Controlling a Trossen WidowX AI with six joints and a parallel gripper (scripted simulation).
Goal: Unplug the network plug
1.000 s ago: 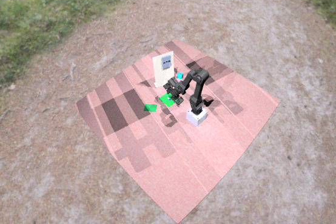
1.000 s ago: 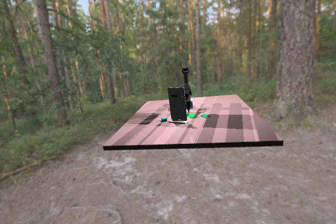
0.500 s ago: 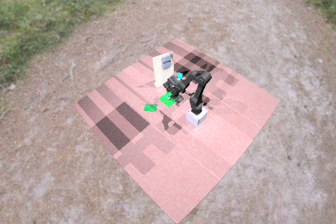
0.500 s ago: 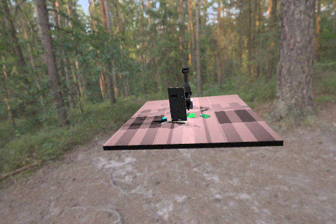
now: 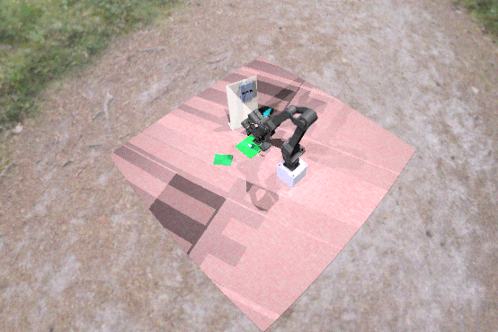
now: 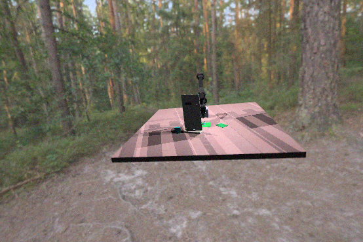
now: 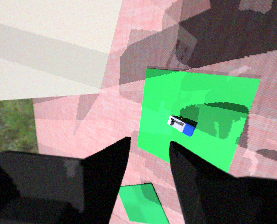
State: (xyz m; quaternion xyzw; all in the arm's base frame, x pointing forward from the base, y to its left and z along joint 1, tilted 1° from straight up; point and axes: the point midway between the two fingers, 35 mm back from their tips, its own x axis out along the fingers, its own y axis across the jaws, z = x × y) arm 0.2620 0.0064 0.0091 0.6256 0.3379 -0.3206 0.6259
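Jaws (image 5: pixel 262 141) parted, holding nothing, small white-and-blue plug (image 5: pixel 251 146) (image 7: pixel 182 125) lying on green square (image 5: pixel 243 147) (image 6: pixel 207 124) (image 7: pixel 159 95).

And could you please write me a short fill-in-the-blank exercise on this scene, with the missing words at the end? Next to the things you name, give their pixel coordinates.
1. The plug (image 5: pixel 252 146) (image 7: pixel 182 125) lies on the larger of two patches coloured ____.
2. The end of the plug that is not white is ____.
3. Between the fingers of the tool (image 5: pixel 253 136) (image 7: pixel 150 142) there is ____.
4. In the exterior view, the side of the upright panel (image 5: pixel 236 108) (image 6: pixel 191 117) (image 7: pixel 44 45) facing the camera is ____.

Missing words: green; blue; nothing; black.
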